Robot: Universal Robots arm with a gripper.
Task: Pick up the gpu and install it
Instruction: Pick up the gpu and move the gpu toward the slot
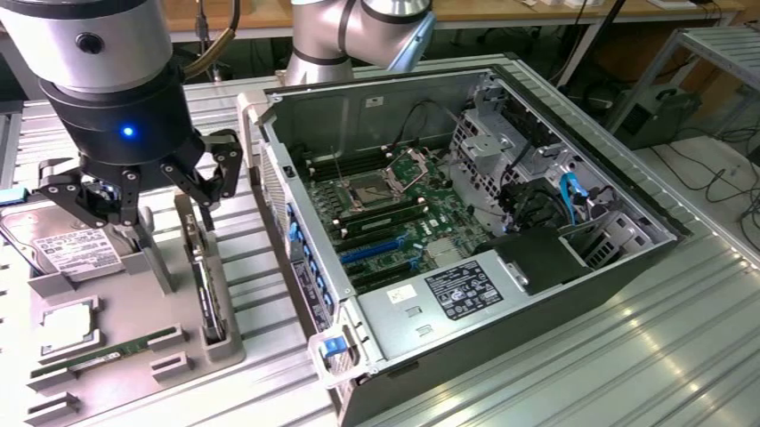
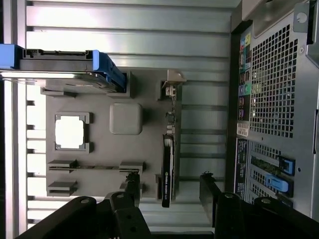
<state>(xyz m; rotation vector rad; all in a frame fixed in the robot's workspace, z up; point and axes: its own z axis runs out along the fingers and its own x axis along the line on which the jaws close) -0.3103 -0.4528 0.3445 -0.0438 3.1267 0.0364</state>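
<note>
The gpu [image 1: 209, 298] stands edge-on as a thin dark slab in a slot along the right side of the grey holder tray [image 1: 178, 311]. In the wrist view the gpu [image 2: 168, 164] runs lengthwise, with its silver end bracket [image 2: 172, 85] at the far end. My gripper [image 1: 155, 209] hangs above the tray with its black fingers spread open and nothing between them. Seen from the wrist, the gripper [image 2: 169, 191] straddles the card's near end from above, one finger [image 2: 132, 188] on each side, apart from it.
The tray also holds a hard drive [image 1: 66, 245] in a blue caddy [image 2: 102, 67], a processor chip [image 2: 70, 132] and a RAM stick [image 1: 107, 351]. The open computer case [image 1: 297, 222] lies to the exterior view's right, its motherboard with blue slots [image 1: 374, 249] exposed.
</note>
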